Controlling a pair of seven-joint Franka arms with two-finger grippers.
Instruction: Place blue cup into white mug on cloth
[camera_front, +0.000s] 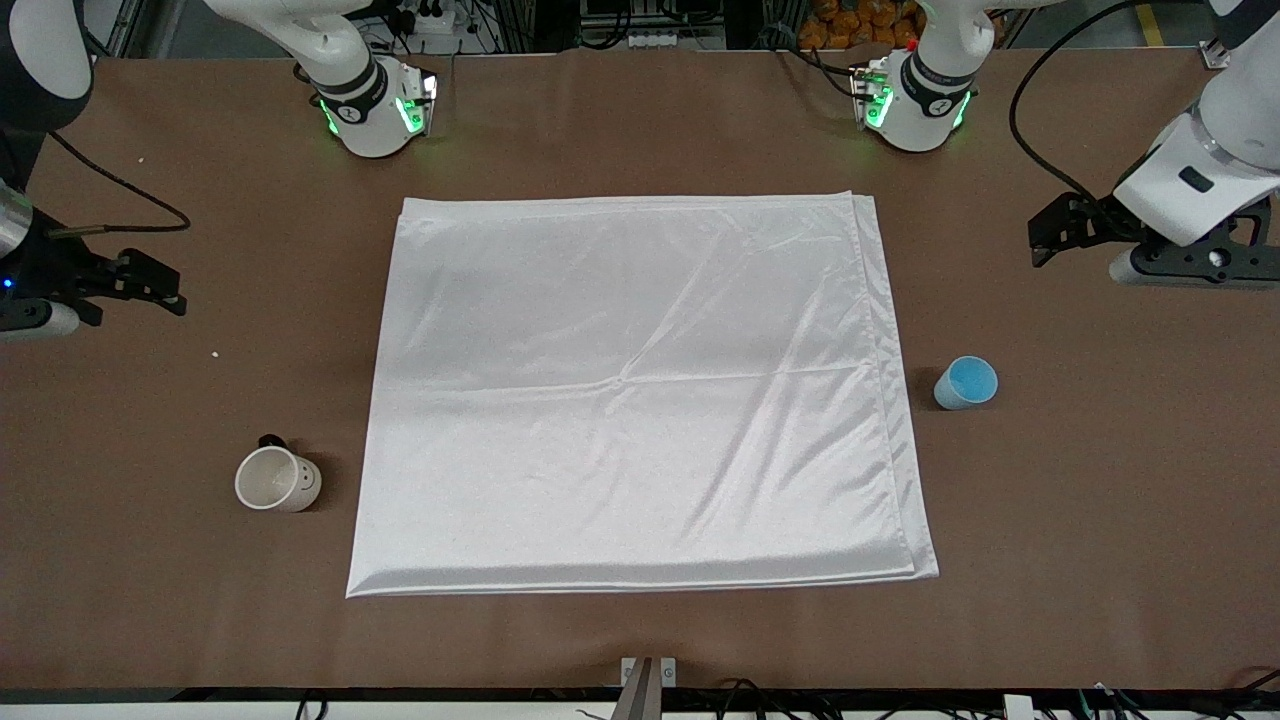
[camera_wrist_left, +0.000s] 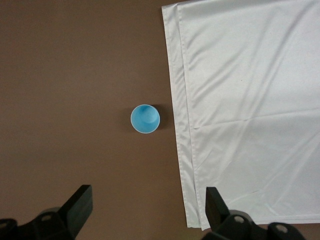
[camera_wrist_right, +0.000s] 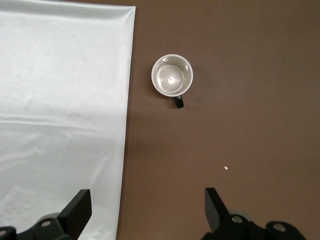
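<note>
Standing upright on the bare table (camera_front: 640, 130), the blue cup (camera_front: 967, 382) sits just beside the edge of the cloth (camera_front: 640, 400) at the left arm's end, not touching it. Its open mouth faces up and its bright blue inside is visible in the left wrist view (camera_wrist_left: 145, 119).

The cloth lies flat at the middle of the table, folded double, with a second layer showing along the edge nearest the cup (camera_wrist_left: 240, 100). Faint creases cross its surface.

The white mug (camera_front: 277, 479) stands upright on the bare table near the cloth's edge at the right arm's end, apart from it and nearer to the front camera than the blue cup. Its cream inside is empty (camera_wrist_right: 172, 75), and its small dark handle (camera_wrist_right: 178, 101) points away from the front camera.

The left gripper (camera_front: 1075, 235) hangs above the bare table at the left arm's end, with its fingers (camera_wrist_left: 80, 202) spread wide and holding nothing.

The right gripper (camera_front: 150, 280) hangs above the bare table at the right arm's end, with its fingers (camera_wrist_right: 77, 207) likewise spread wide and holding nothing. A small white speck (camera_wrist_right: 226, 168) lies on the table nearby.
</note>
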